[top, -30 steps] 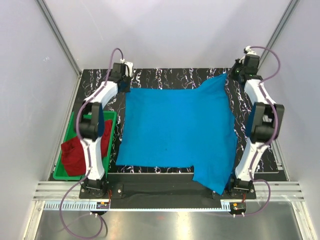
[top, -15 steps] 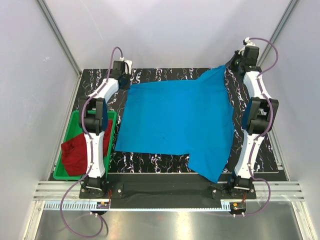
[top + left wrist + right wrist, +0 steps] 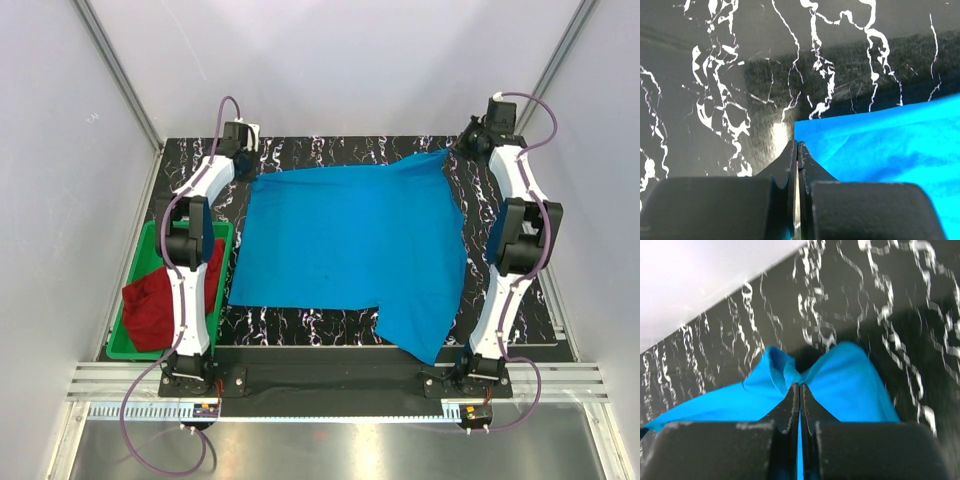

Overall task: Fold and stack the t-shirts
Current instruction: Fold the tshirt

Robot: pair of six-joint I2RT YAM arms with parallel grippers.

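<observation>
Lying spread out on the black-and-white marbled bench (image 3: 320, 150), the sky-blue t-shirt (image 3: 350, 250) is seen between the two arms. Most of it is laid flat. One part on the near right side reaches down to the near edge of the bench.

The far left corner of the cloth is held by the left pincer (image 3: 797, 145). In the left wrist view its jaws are pressed tight together, and the blue corner is nipped right at the tips, low over the bench. The far right corner is held by the right pincer (image 3: 799, 386). In the right wrist view those jaws are also pressed together, and the cloth is bunched up into a little fold on each side of the tips. The far edge of the shirt is pulled into a nearly straight line between the two pincers.

The dark red t-shirt (image 3: 150, 310) is seen crumpled in the green bin (image 3: 160, 228) at the left side of the bench, well apart from the blue one. Part of it is hidden by the left arm.
</observation>
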